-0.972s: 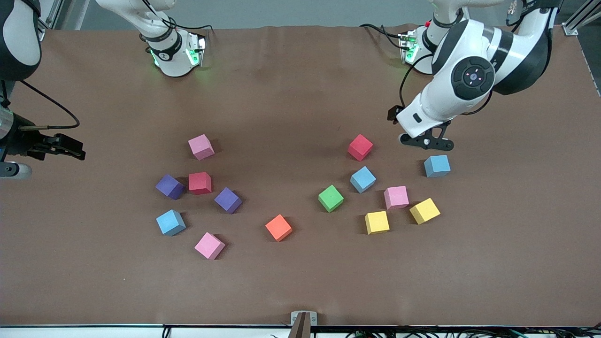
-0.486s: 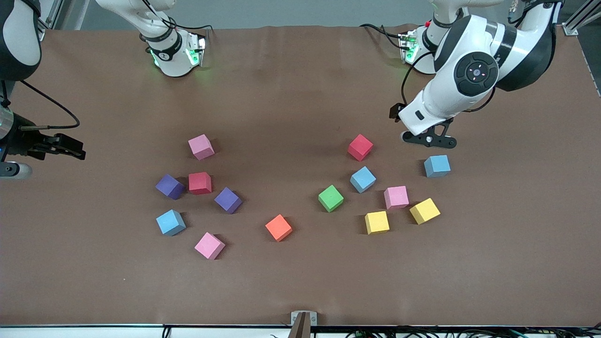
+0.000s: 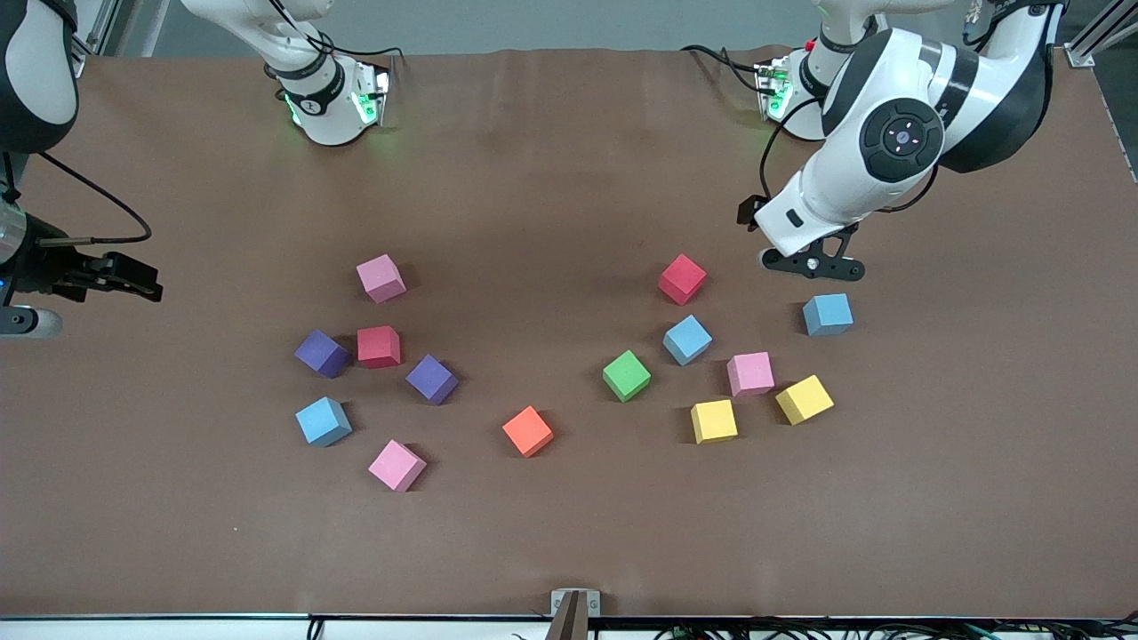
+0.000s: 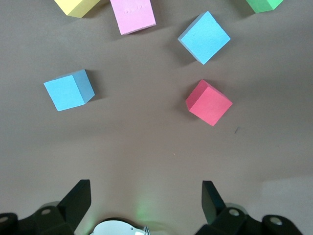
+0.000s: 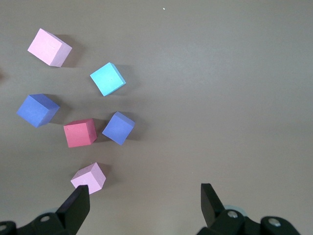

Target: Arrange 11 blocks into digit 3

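The blocks lie scattered on the brown table; no digit 3 figure is in view. Toward the left arm's end lie a red block, light blue blocks, a green, a pink and two yellow. An orange block lies mid-table. Toward the right arm's end lie pink, red, purple and light blue blocks. My left gripper is open and empty over bare table near the red and light blue blocks. My right gripper is open and empty, waiting at its table end.
The table's mat is bare brown between the arm bases and the blocks. A small metal bracket sits at the table edge nearest the front camera.
My left gripper has risen slightly. The right arm and all blocks have not moved.
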Robot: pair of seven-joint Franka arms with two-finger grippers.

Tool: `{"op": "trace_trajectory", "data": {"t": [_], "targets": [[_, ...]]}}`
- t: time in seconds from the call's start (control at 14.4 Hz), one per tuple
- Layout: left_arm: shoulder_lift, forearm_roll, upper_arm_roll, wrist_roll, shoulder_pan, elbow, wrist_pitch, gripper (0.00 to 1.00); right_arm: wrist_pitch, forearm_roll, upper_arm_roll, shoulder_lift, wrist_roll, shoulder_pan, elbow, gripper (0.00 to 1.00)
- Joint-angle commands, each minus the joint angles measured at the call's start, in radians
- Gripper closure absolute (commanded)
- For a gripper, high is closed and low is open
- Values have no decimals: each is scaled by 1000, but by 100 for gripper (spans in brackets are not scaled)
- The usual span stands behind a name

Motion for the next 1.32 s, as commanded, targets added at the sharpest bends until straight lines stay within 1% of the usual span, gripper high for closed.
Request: {"op": "trace_trajectory", "data": {"t": [0.0,1.04,1.25], "targets": [[-4,20,-12,-8,9,8,-16,0,-6,-14,4,-3,5,-5,-3,0],[-4,20,-12,-8,10,15,-16,0,-11,-13,4,-3,8,-5,-9,0],[-7,20,-11,-8,10,17,-16,0,-12,-13,4,-6,17,0,-27,0]]}}
